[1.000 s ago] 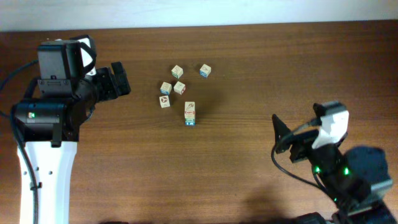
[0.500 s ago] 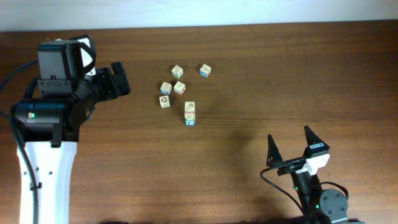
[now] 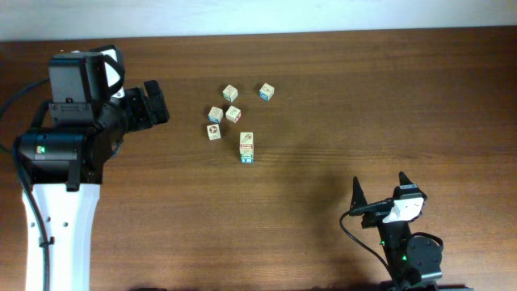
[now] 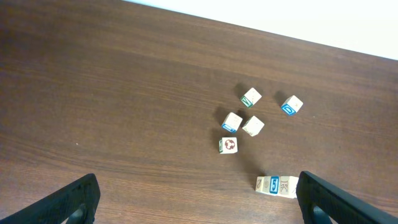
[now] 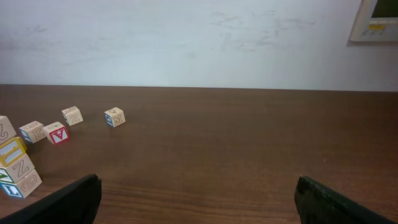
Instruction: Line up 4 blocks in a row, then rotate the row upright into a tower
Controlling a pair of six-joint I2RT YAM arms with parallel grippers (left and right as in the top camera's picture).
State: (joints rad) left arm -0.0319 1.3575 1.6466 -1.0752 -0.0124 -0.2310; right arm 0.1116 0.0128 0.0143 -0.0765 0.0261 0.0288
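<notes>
Several small light-wood blocks lie in a loose cluster at the table's middle back: one with a red figure (image 3: 213,131), two side by side (image 3: 215,115) (image 3: 233,114), and two further back (image 3: 230,93) (image 3: 266,91). A short stack of blocks (image 3: 246,147) stands nearest the front and shows a blue face. My left gripper (image 3: 158,103) is open and empty, left of the cluster; in its wrist view the stack (image 4: 277,185) lies just inside the right finger (image 4: 323,198). My right gripper (image 3: 379,183) is open and empty at the front right, far from the blocks (image 5: 114,117).
The brown wooden table (image 3: 363,97) runs back to a white wall (image 5: 199,43). In the right wrist view the stack (image 5: 13,165) sits at the far left edge. The left arm's white base (image 3: 56,218) fills the left side.
The right arm has drawn back toward the table's front edge and its gripper has turned to face the far wall. The left arm and the blocks have not moved.
</notes>
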